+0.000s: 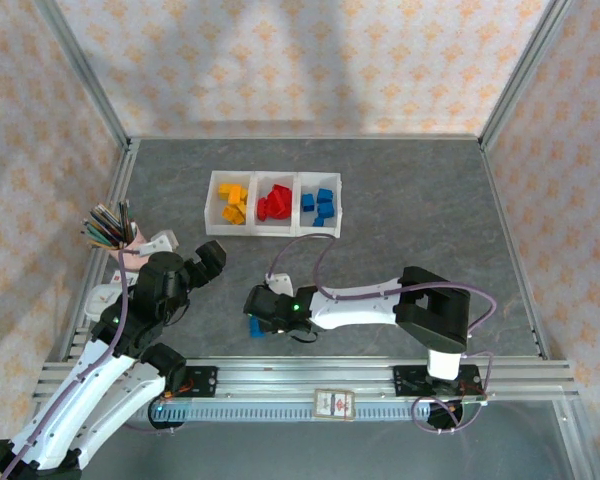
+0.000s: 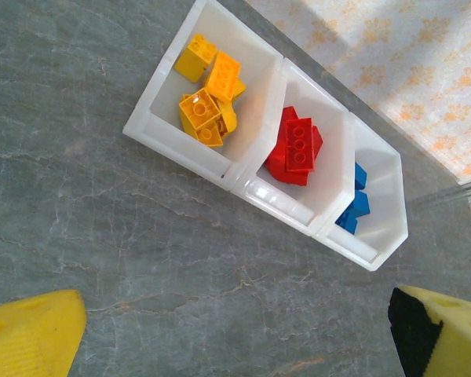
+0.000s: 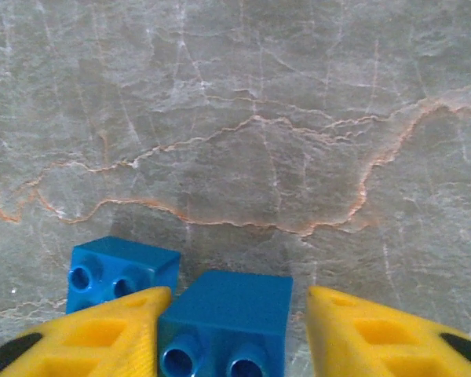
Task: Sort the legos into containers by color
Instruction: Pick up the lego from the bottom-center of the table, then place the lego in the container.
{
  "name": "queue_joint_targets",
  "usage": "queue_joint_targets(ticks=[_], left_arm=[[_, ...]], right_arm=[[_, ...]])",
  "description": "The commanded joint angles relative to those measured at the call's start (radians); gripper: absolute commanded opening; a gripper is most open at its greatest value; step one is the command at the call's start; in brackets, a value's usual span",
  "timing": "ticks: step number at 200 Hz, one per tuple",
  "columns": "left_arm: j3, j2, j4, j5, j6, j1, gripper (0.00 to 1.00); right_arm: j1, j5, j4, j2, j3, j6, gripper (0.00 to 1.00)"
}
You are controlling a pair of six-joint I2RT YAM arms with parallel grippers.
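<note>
This blue lego [image 3: 226, 314] is, I judge, light, rigid and slick, so it is best pinched across its flat side walls. It sits on the counter [image 3: 298, 118] between the spread fingers of my right pincer [image 3: 237, 295], the left pad touching and the right just off. A second blue lego [image 3: 122, 267] lies at ten o'clock, and the containers [image 1: 270, 231] are at twelve.

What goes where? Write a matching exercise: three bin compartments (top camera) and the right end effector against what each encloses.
1. left compartment of the white translucent plastic bin row
2. middle compartment
3. right compartment
4. right end effector

A. red plastic studded bricks
B. one blue studded brick on the grey table, between its fingers
C. yellow-orange plastic studded bricks
D. several blue studded bricks

Pairs: 1-C, 2-A, 3-D, 4-B
</note>
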Motion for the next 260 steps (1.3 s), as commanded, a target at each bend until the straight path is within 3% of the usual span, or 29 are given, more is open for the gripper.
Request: queue_joint_targets(ticks=[1,41,79,150,212,260], left_arm=[[-0.007,0.008,-0.007,-0.010,-0.001,0.009,1.00],[0.000,0.016,0.003,0.004,-0.001,0.009,0.99],[0.000,0.026,0.037,0.026,0.001,0.009,1.00],[0.014,0.144,0.208,0.085,0.040,0.010,1.00],[0.018,0.255,0.366,0.099,0.066,0.009,1.00],[0.022,0.299,0.398,0.091,0.071,0.009,1.00]], right_arm=[[0.003,0.048,-0.033,-0.026,-0.020,0.018,0.40],[0.001,0.093,-0.064,-0.038,-0.002,0.007,0.29],[-0.037,0.158,-0.100,-0.125,0.015,-0.045,0.26],[-0.352,0.222,-0.071,-0.279,0.074,-0.292,0.28],[-0.595,0.167,0.005,-0.094,0.267,-0.452,0.29],[-0.672,0.089,0.043,0.128,0.441,-0.518,0.29]])
